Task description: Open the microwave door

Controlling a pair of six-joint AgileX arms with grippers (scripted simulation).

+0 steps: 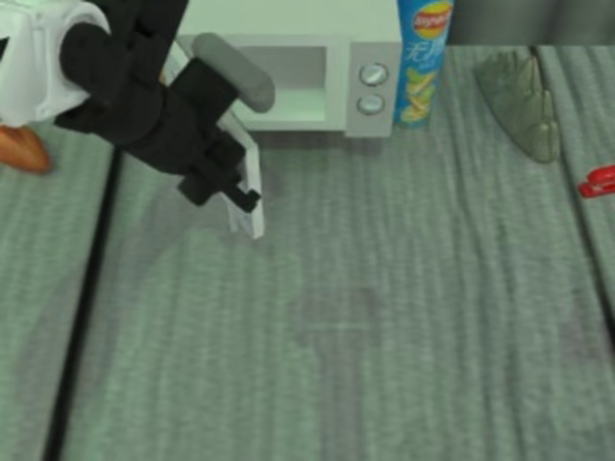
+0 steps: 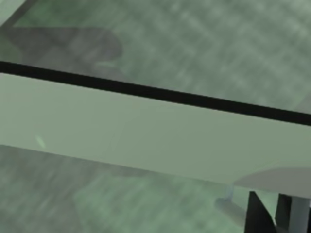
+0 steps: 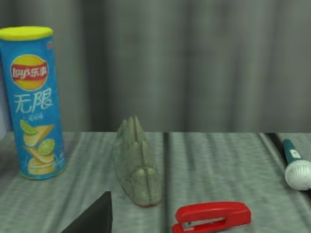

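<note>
Left gripper sits at the free edge of the microwave door, at the table's upper left, just in front of the microwave; its dark fingers straddle the thin white panel near the outer end, and I judge them closed on it, though the contact itself is partly hidden by the wrist; the left wrist view shows only a pale slab with a black edge line, very likely the door seen close up.

Judging progress: the door is already swung well out from the front, the cavity stands exposed, and the grey part of the left gripper juts over the opening; what remains, if anything, is a little more swing and a release.

Seen edge-on from above, the door's long axis runs from its hinge at the microwave's left front corner out toward the near side of the table, roughly square to the front face; its free edge points toward the viewer's side.

Further right stand a blue crisp can, a grey-green ridged object and a red stapler; the right gripper is not seen from above, its fingers unreadable.
</note>
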